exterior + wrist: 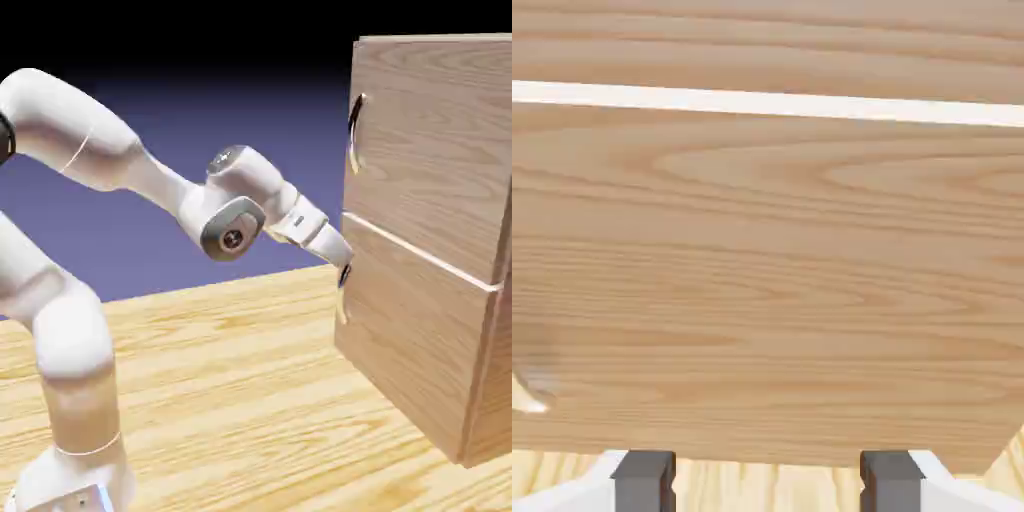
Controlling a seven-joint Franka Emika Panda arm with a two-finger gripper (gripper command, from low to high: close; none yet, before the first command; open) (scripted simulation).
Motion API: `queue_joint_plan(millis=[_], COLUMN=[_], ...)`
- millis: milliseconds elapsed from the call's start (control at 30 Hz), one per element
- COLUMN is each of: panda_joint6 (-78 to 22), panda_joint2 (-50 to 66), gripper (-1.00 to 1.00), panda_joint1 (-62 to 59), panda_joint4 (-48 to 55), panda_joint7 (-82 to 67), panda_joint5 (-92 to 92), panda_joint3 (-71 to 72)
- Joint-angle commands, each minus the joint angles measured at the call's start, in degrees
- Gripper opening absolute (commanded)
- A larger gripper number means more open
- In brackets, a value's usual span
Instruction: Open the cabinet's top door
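A pale wooden surface (220,380) is seen spreading across the lower part of the exterior view. On it, at the 3 o'clock side, the cabinet (430,330) is stood upright, a tall box of light-brown wood grain. Its front is divided by a thin pale seam (420,255) into two stacked panels. The top door (430,150) is found above that seam, toward 2 o'clock, and lies flush with the cabinet front. A long dark curved handle (354,132) is fixed upright near the door's edge that faces the arm.

The white arm (70,330) is seen rising from 7 o'clock and bent over toward the cabinet. The gripper (344,272) is held just beside the cabinet front, about level with the seam and well below the long handle; whether it touches the wood cannot be told.

In the hand view the frame is filled with wood grain, crossed by the pale seam (768,103) toward 12 o'clock. The two grey fingertips (643,478) are seen at 6 o'clock, set wide apart, and nothing is held between them.

No brand, label or writing can be read on anything.
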Motion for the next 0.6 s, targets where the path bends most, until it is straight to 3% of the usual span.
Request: queue_joint_plan(millis=[0, 567], panda_joint6=[-0.2, -3.56], panda_joint2=[-0.83, -14.99], gripper=[0.0, 0.0], panda_joint1=[-1.39, -24.92], panda_joint4=[0.76, 13.69], panda_joint7=[2.41, 43.34], panda_joint5=[2.5, 44.86], panda_joint3=[1.38, 24.76])
